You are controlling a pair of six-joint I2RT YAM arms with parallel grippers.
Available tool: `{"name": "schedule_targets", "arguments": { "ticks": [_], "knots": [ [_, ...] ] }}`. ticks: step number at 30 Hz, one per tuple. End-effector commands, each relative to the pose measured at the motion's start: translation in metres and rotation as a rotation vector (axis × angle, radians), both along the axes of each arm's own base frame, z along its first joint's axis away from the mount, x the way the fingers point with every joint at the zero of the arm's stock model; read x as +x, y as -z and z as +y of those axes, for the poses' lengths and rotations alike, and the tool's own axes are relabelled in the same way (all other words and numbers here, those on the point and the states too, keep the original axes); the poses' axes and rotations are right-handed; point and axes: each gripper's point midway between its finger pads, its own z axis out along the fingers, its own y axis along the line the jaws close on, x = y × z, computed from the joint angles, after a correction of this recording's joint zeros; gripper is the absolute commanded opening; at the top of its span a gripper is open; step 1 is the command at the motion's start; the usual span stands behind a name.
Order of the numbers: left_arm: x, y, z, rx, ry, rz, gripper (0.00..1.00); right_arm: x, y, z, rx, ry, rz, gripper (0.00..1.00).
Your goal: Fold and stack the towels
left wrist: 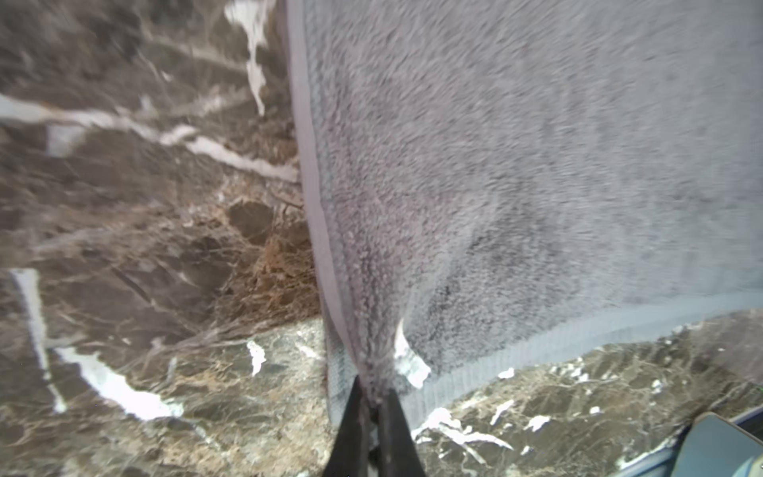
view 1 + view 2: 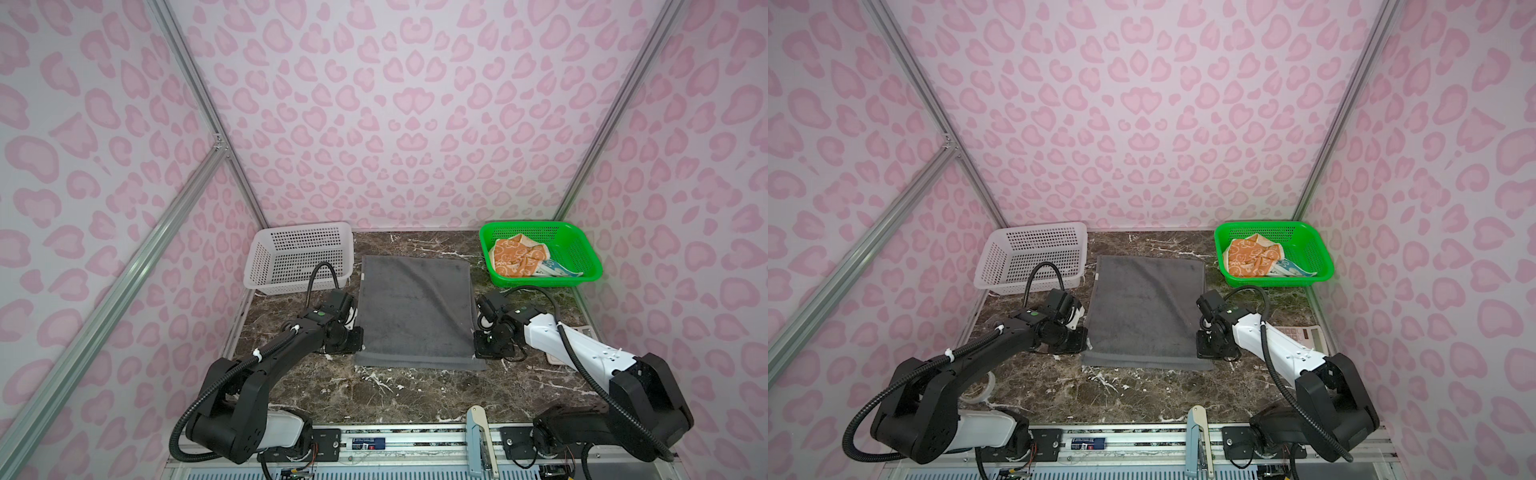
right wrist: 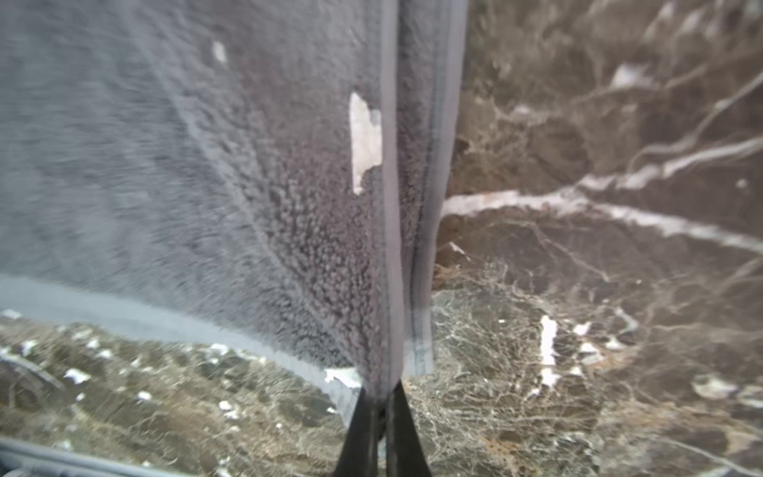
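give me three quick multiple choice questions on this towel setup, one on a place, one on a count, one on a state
1. The orange towel lies: A on the floor B on an arm C in the green basket
2. Towels in the green basket: A one B two C four
3. The left gripper and right gripper are: A shut on the grey towel B wide open C holding a cup

Answers: 1 C, both top views show it crumpled inside that basket. 2 B, a blue towel lies beside the orange one. 3 A, each wrist view shows closed fingers pinching cloth near a corner.
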Motion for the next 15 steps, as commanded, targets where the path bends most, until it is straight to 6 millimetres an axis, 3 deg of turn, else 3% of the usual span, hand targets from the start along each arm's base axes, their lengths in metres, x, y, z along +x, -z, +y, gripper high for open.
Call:
{"name": "schedule_targets", "arguments": {
  "ticks": [1, 5, 8, 11, 15],
  "knots": [
    [0.006, 0.003, -0.001, 0.003, -0.005, -0.011, 0.03, 0.004, 0.007, 0.002, -0.004, 0.011, -0.003, 0.00],
    [0.008, -0.004, -0.001, 0.006, -0.004, -0.015, 0.03, 0.009, 0.003, 0.001, -0.030, -0.015, -0.004, 0.00],
    [0.015, -0.031, -0.004, -0.010, 0.010, -0.066, 0.03, 0.021, -0.023, 0.001, -0.034, -0.035, -0.054, 0.00],
    [0.018, -0.055, -0.004, -0.025, 0.019, -0.121, 0.03, 0.021, -0.045, 0.000, -0.027, -0.041, -0.077, 0.00],
    [0.009, -0.046, -0.001, -0.020, 0.007, -0.090, 0.03, 0.001, -0.030, -0.005, -0.034, -0.017, -0.009, 0.00]
  ]
}}
